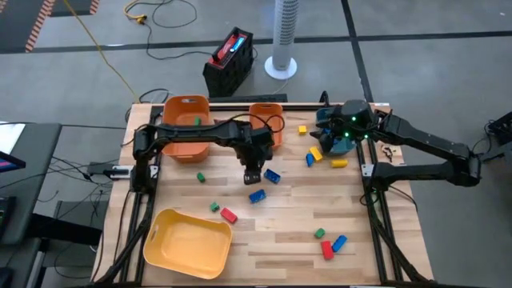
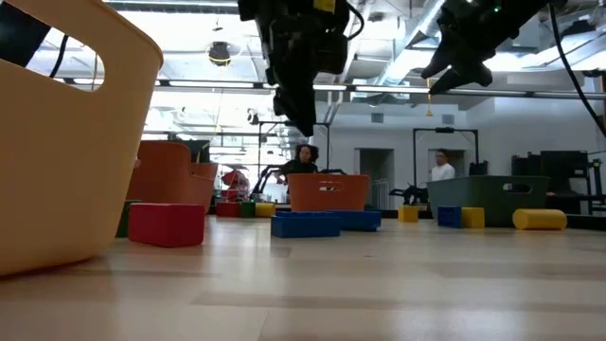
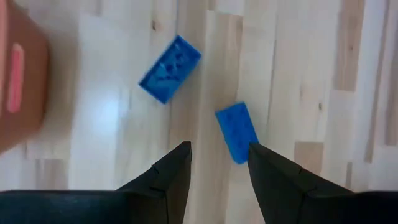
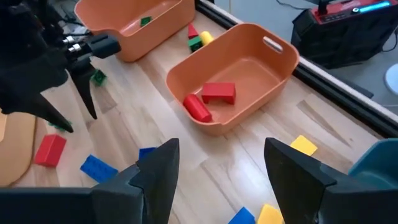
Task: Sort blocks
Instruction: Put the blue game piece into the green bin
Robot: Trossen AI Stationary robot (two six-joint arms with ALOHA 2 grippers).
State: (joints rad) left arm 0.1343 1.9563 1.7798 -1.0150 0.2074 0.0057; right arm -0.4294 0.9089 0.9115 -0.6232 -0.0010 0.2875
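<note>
Two blue blocks lie flat on the wooden table near its middle [image 1: 272, 176] [image 1: 257, 195]; the left wrist view shows them too [image 3: 170, 68] [image 3: 237, 132]. My left gripper [image 3: 217, 165] hangs open and empty above them, fingers pointing down [image 1: 252, 172] [image 2: 301, 114]. My right gripper [image 4: 217, 168] is open and empty, up over the teal bin [image 1: 336, 142] at the far right. Other blocks lie scattered: green [image 1: 202, 177], red [image 1: 230, 214], yellow [image 1: 303, 129] [image 1: 339, 163]. Two red blocks [image 4: 208, 99] lie in the small orange bin.
A large orange bin [image 1: 180, 138] with a green block [image 1: 196, 121] and a small orange bin [image 1: 266, 108] stand at the far edge. A yellow bin [image 1: 188, 240] sits at the near left. Green, blue and red blocks [image 1: 328, 242] lie near right. People stand in the room behind [image 2: 441, 169].
</note>
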